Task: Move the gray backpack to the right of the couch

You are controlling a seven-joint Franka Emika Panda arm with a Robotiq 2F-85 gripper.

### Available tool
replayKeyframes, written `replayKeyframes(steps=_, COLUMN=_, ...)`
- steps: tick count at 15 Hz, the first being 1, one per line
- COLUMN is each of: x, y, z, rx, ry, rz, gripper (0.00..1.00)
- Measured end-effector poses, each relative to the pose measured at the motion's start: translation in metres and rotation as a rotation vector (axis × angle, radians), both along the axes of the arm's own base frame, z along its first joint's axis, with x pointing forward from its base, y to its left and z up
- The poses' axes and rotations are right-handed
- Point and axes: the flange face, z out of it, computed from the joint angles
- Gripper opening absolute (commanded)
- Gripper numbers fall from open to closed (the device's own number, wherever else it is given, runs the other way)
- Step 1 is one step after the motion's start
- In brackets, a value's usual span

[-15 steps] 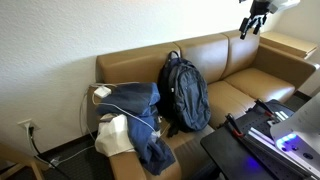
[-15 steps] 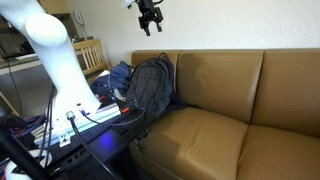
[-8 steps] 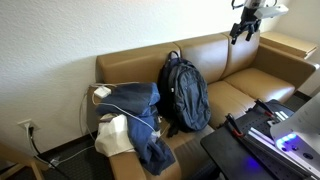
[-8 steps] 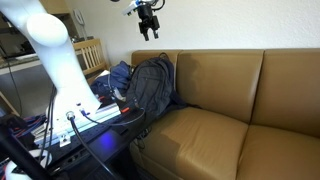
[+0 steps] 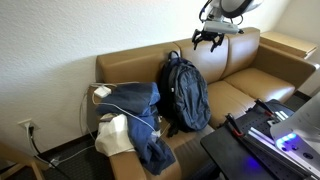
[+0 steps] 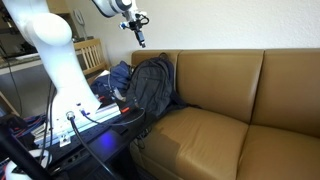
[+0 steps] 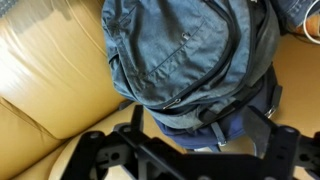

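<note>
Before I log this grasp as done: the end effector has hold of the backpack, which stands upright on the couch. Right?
No. The end effector hangs open above the backpack, not touching it, as an exterior view shows. The backpack does stand upright on the couch.

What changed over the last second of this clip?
The claw swung along the couch toward the gray backpack and came lower. It now hovers above the backpack, open and empty. Nothing was grasped or released. The backpack and the blue clothes stayed put.
</note>
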Motion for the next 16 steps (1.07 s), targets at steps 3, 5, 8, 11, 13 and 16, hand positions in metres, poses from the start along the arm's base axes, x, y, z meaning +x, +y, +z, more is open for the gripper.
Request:
replayKeyframes(steps=3, x=0.012, y=0.002, z=0.002, rx=-0.002, ry=-0.010, rz=-0.065, gripper=1.00)
replayKeyframes(steps=5, x=0.012, y=0.002, z=0.002, rx=-0.001, ry=-0.010, rz=-0.068, gripper=1.00)
replayKeyframes(steps=8, x=0.017, y=0.004, z=-0.007, rx=0.092, ry=0.001, rz=-0.159, gripper=1.00)
replayKeyframes(steps=11, x=0.033, y=0.014, z=-0.041, rx=0.219, ry=0.000, rz=-0.281, gripper=1.00)
replayKeyframes(steps=13, x=0.043, y=0.024, z=-0.068, rx=0.267, ry=-0.025, rz=-0.349, gripper=1.00)
replayKeyframes(steps=16, x=0.053, y=0.036, z=-0.104, rx=0.288, ry=-0.081, rz=-0.414, gripper=1.00)
